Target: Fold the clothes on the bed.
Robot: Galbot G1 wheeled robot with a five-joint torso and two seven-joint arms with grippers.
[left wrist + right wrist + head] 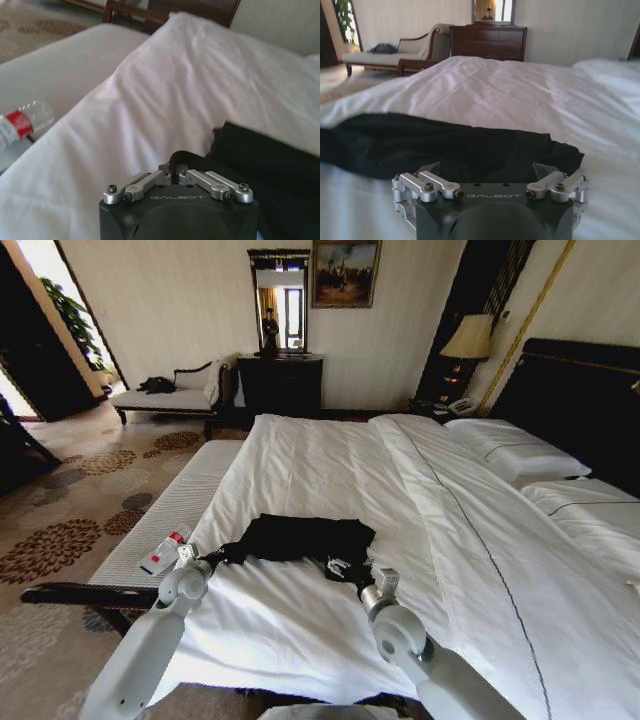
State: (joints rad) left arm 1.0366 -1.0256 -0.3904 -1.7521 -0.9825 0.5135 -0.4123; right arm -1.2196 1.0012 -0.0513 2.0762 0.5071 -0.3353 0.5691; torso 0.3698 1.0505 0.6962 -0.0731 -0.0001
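Black T-shirt [305, 538] lies in a folded, bunched strip on the white duvet [330, 470] near the foot end of the bed [560, 400], well apart from the pillows [515, 450]. The left pincer [207, 558] sits at the shirt's left end; in the left wrist view its fingers [172, 167] are drawn together on a fold of the dark cloth [270, 165]. The right pincer [345, 570] rests at the shirt's near right edge; in the right wrist view its fingers [542, 170] stand apart, with the black fabric [445, 145] lying between and just beyond them, and I cannot tell whether they touch it. A clear plastic bottle [165, 552] with a red label lies on the white bench [170, 515] beside the bed, near the left arm. A dark dresser [280, 383] and a chaise [170, 395] stand against the far wall.
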